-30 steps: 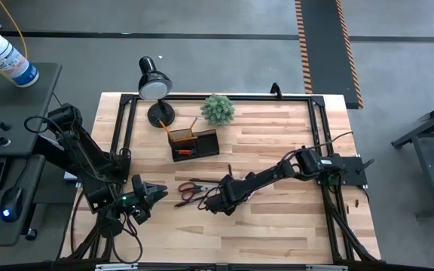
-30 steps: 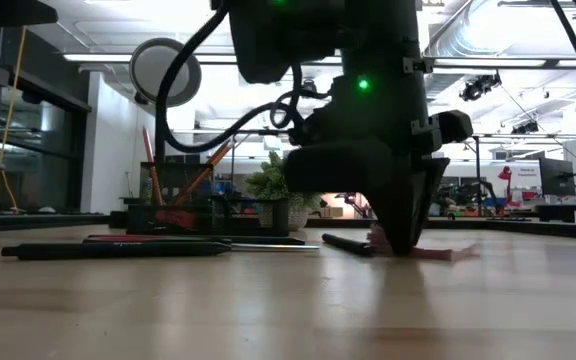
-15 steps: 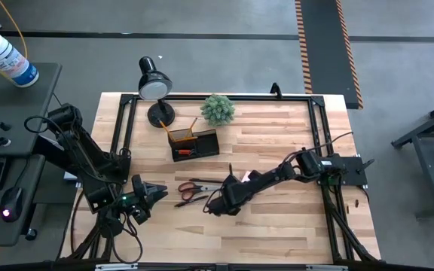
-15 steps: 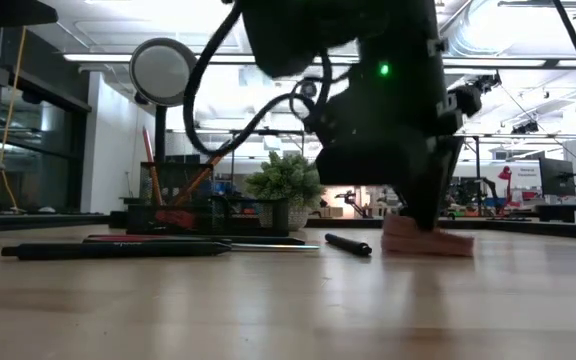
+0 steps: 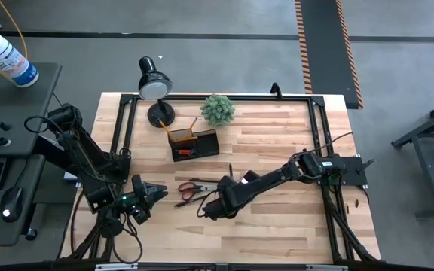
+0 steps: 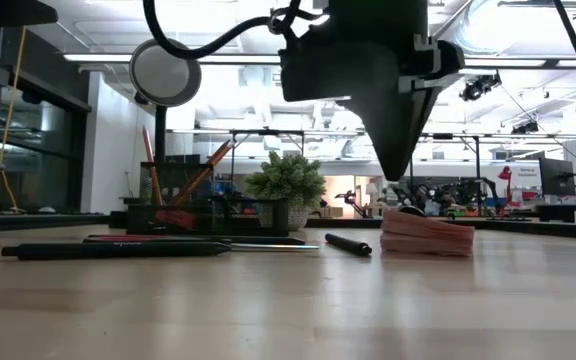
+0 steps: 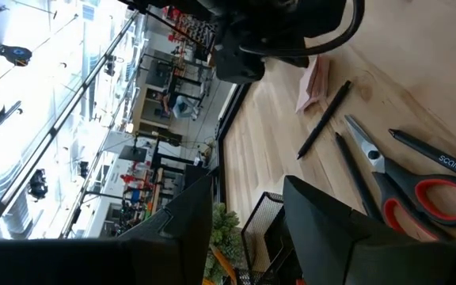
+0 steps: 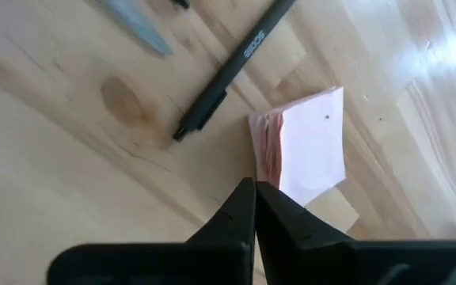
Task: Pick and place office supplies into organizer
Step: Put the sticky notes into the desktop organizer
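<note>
The pale pink notepad (image 6: pixel 426 232) (image 8: pixel 303 150) lies flat on the table, its pages fanned at one edge. My right gripper (image 6: pixel 396 176) (image 8: pixel 253 187) hangs shut a little above it, pointing steeply down, with nothing between its fingers. A black pen (image 8: pixel 232 67) (image 6: pixel 348 243) lies beside the pad, and red-and-black-handled scissors (image 5: pixel 194 188) (image 7: pixel 418 190) lie farther left. The black organizer (image 5: pixel 195 143) stands at the back left with orange pencils (image 5: pixel 179 134) sticking up in it. My left gripper (image 5: pixel 154 194) (image 7: pixel 248 229) waits open at the near left, facing the scissors.
A second black pen (image 6: pixel 118 250) lies on the near side of the scissors. A black desk lamp (image 5: pixel 154 84) and a green potted plant (image 5: pixel 218 109) stand along the far edge. A black frame (image 5: pixel 315 120) borders the tabletop.
My right gripper has risen straight up from the table, where its tips stood at the notepad's edge, and now hangs clear above the pad. The notepad has stayed on the table; its near side shows taller than a second ago.
</note>
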